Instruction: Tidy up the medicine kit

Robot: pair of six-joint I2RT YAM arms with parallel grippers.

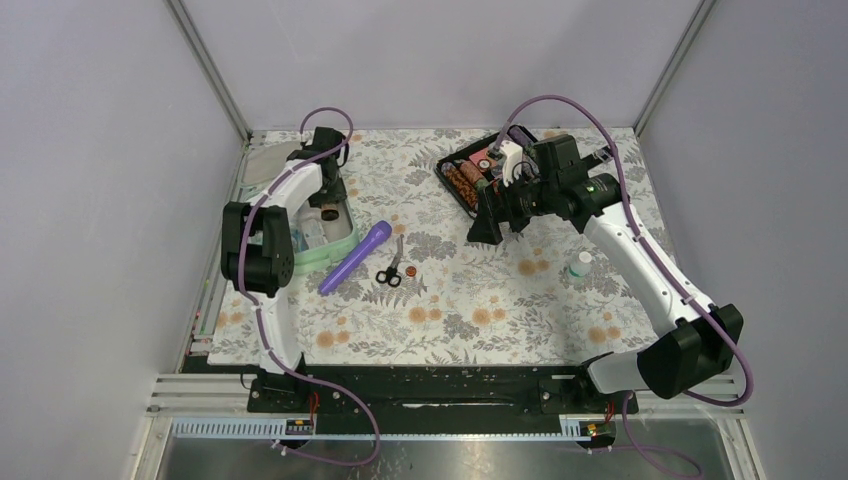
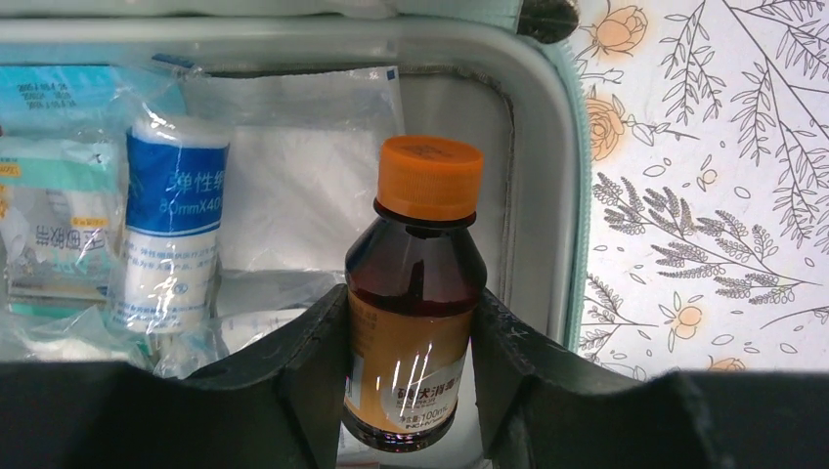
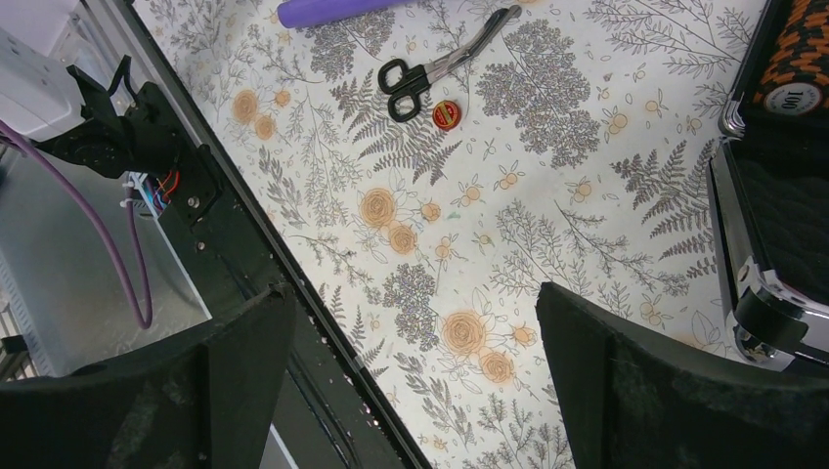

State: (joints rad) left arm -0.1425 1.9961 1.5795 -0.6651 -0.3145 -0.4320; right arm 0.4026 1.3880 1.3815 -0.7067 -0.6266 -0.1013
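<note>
The mint-green medicine kit [image 1: 333, 246] lies open at the table's left, with its lid [image 1: 268, 160] behind it. My left gripper [image 1: 328, 206] is inside the kit. In the left wrist view it [image 2: 411, 391] is shut on a brown bottle with an orange cap [image 2: 418, 283], held on its side against the kit's right wall [image 2: 544, 195]. A blue-and-white bandage roll [image 2: 171, 234] and plastic packets [image 2: 49, 225] lie in the kit. My right gripper [image 1: 488, 228] [image 3: 415, 391] is open and empty above the table, beside the black case [image 1: 466, 178].
A purple tube [image 1: 355, 257], black-handled scissors [image 1: 392, 268] and a small red disc [image 1: 412, 271] lie mid-table; they also show in the right wrist view: tube [image 3: 332, 10], scissors [image 3: 440, 68], disc [image 3: 446, 115]. A small white bottle [image 1: 581, 264] stands at right. The black case's corner [image 3: 772, 215] is close by.
</note>
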